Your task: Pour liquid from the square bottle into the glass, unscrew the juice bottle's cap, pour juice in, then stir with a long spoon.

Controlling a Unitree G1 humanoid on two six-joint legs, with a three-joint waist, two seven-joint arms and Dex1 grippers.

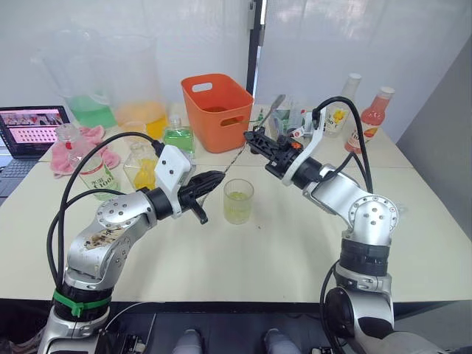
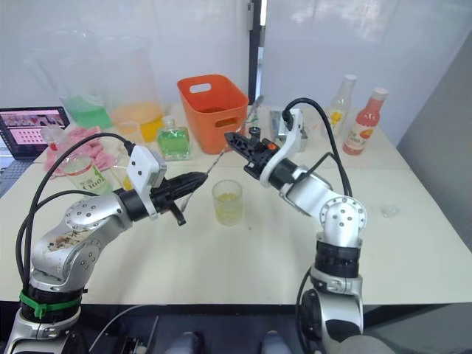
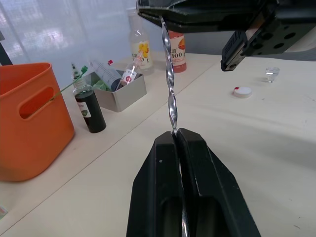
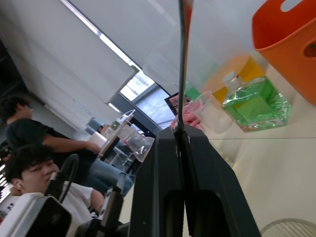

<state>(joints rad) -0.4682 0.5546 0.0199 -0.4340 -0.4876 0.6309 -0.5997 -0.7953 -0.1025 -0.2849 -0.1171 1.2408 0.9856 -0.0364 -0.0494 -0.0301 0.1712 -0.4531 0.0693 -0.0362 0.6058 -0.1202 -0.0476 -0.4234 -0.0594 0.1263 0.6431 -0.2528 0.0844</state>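
The long spoon (image 1: pixel 237 157), a thin silver metal bar spoon with a twisted stem, hangs in the air between the two arms, pinched at both ends. The left gripper (image 1: pixel 215 177) has its jaws closed on the lower end of the stem, and the right gripper (image 1: pixel 252 136) has its jaws closed on the stem further up, with the far end of the spoon sticking out past it to the right of the orange plastic tub (image 1: pixel 216 110). The stem's long axis slopes upward from the robot's left to its right, well off vertical.

The glass (image 1: pixel 238 200), a plain clear straight-sided tumbler at least half full of pale yellow-green liquid, stands on the bench (image 1: pixel 243 258) just below and slightly right of the left gripper's tips. Both grippers sit above its rim, the left one nearer. My reading is that the spoon is mid-handover or being re-gripped, and that stirring calls for one arm to let go and the other to tip the stem toward upright over the mouth of the glass.

The bench is pale, flat and smooth, with open room around the glass. A small white round cap (image 3: pixel 242 91) lies loose on it to the robot's right, and bottles and jugs crowd the far edge, well apart from the glass.
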